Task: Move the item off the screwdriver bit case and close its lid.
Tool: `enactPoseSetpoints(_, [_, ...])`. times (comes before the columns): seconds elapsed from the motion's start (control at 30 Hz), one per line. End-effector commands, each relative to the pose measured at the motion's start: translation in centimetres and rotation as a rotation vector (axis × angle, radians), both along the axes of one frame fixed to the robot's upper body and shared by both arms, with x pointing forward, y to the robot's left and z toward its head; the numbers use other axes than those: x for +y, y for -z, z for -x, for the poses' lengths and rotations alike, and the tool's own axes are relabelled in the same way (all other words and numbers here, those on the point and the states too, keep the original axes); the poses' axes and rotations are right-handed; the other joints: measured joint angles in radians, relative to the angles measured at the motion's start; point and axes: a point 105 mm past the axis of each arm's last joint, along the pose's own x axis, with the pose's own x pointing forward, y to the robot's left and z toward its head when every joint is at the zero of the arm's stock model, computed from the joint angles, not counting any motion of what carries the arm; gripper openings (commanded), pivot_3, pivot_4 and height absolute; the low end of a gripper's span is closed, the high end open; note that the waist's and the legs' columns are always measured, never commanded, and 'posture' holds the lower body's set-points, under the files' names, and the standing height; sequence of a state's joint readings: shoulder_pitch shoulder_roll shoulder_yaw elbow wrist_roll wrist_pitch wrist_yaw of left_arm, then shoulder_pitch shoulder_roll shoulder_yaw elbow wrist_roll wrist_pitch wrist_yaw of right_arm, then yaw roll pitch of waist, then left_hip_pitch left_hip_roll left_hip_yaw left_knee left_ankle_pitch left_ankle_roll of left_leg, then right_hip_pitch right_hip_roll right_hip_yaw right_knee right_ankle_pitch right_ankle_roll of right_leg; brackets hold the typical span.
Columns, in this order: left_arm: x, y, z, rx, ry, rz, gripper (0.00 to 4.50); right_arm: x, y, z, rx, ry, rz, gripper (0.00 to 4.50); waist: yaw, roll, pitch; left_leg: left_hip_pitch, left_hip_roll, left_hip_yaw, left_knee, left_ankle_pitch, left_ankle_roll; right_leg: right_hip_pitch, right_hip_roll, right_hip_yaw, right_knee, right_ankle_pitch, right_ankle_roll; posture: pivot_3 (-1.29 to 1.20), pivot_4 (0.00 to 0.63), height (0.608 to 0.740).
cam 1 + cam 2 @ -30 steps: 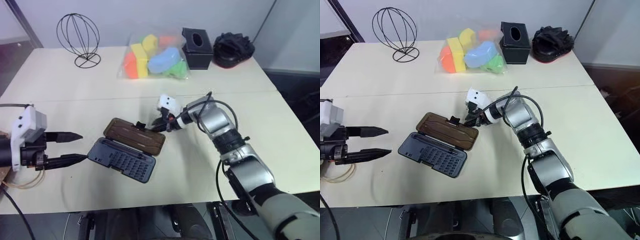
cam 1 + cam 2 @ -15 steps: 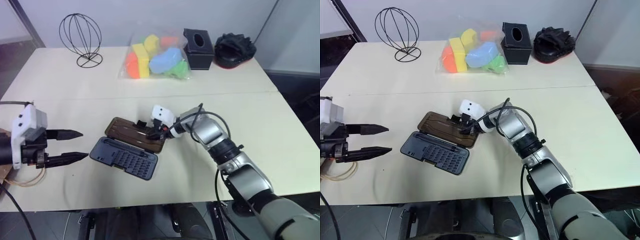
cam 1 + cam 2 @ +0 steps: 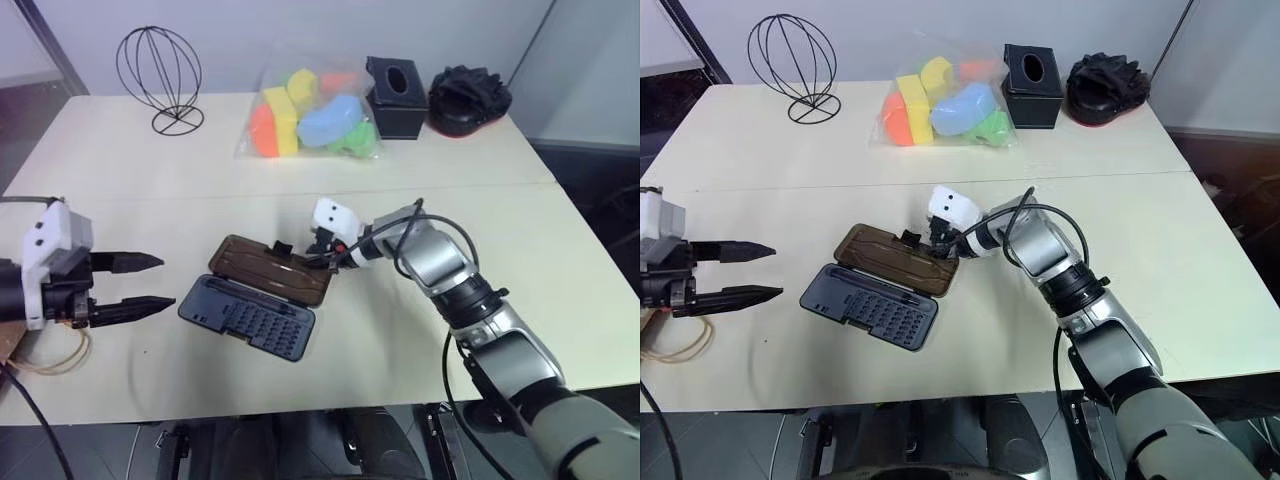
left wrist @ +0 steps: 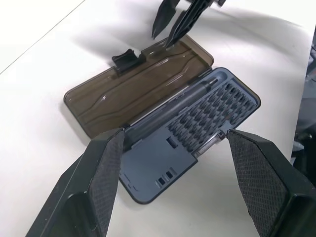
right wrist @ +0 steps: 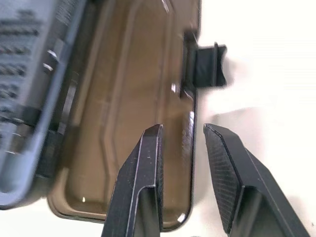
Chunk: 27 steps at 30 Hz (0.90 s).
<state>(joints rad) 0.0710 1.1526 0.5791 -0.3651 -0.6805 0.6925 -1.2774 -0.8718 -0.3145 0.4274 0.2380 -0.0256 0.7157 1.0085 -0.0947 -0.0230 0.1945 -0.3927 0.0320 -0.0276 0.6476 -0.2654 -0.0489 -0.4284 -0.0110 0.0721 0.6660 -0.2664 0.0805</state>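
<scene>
1. The screwdriver bit case lies open on the table, its lid flat.
2. Right pincer, narrowly parted, straddles the lid's edge.
3. Left pincer gapes wide, empty.

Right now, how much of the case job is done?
Done: nothing lies on the screwdriver bit case; it is uncovered. In hand: the right gripper, jaws slightly apart, straddles the far edge of the lid, which lies open flat on the table. Left: swinging the lid shut.
</scene>
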Motion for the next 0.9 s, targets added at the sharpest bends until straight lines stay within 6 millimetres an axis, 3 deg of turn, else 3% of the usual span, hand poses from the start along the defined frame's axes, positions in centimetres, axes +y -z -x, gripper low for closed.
enactPoseSetpoints(0.03, [-0.1, -0.6, -0.1, -0.027, 0.011, -0.021, 3.46, 0.6, 0.2, -0.3, -0.022, -0.01, 0.001, 1.32, -0.002, 0.0, 0.0, 0.0, 0.0, 0.0, 0.0, 0.0, 0.0, 0.0, 0.0, 0.0, 0.0, 0.0, 0.0, 0.0, 0.15, 0.737])
enactPoseSetpoints(0.23, [-0.1, -0.8, -0.3, -0.031, 0.014, -0.024, 3.46, 0.9, 2.7, 0.0, -0.001, -0.045, 0.056, 1.32, -0.002, -0.001, 0.0, 0.0, 0.0, 0.0, 0.0, 0.0, 0.0, 0.0, 0.0, 0.0, 0.0, 0.0, 0.0, 0.0, 0.15, 0.737])
enactPoseSetpoints(0.33, [-0.2, -0.8, -0.3, -0.031, 0.016, -0.024, 3.46, 0.6, 3.2, 0.1, -0.019, -0.072, 0.076, 0.05, -0.002, -0.001, -0.001, 0.001, 0.0, 0.0, 0.0, 0.0, 0.0, 0.001, 0.0, 0.0, 0.0, 0.0, 0.0, 0.0, 0.15, 0.737])
enactPoseSetpoints(0.57, [-0.7, -0.6, 0.0, -0.008, 0.038, -0.008, 3.46, -0.6, 2.4, 2.0, -0.175, -0.373, 0.122, 0.05, 0.006, -0.001, -0.001, 0.001, 0.0, 0.0, 0.0, 0.0, 0.0, 0.001, 0.0, 0.0, 0.0, 0.0, 0.001, 0.0, 0.15, 0.737])
enactPoseSetpoints(0.73, [-2.6, 0.4, 1.2, 0.056, 0.102, 0.048, 3.46, -2.5, 2.2, 2.3, -0.263, -0.524, 0.195, 0.05, 0.022, -0.001, 0.0, 0.0, 0.0, 0.001, 0.0, 0.0, 0.0, 0.001, -0.001, 0.0, -0.001, 0.0, 0.001, 0.0, 0.15, 0.737])
enactPoseSetpoints(0.9, [-4.9, 2.2, 2.9, 0.134, 0.139, 0.134, 3.46, -3.0, 2.3, 1.2, -0.262, -0.423, 0.202, 0.05, 0.024, -0.001, -0.001, 0.001, 0.0, 0.001, 0.0, 0.0, 0.0, 0.001, 0.0, 0.0, 0.0, 0.0, 0.001, 0.0, 0.15, 0.737])
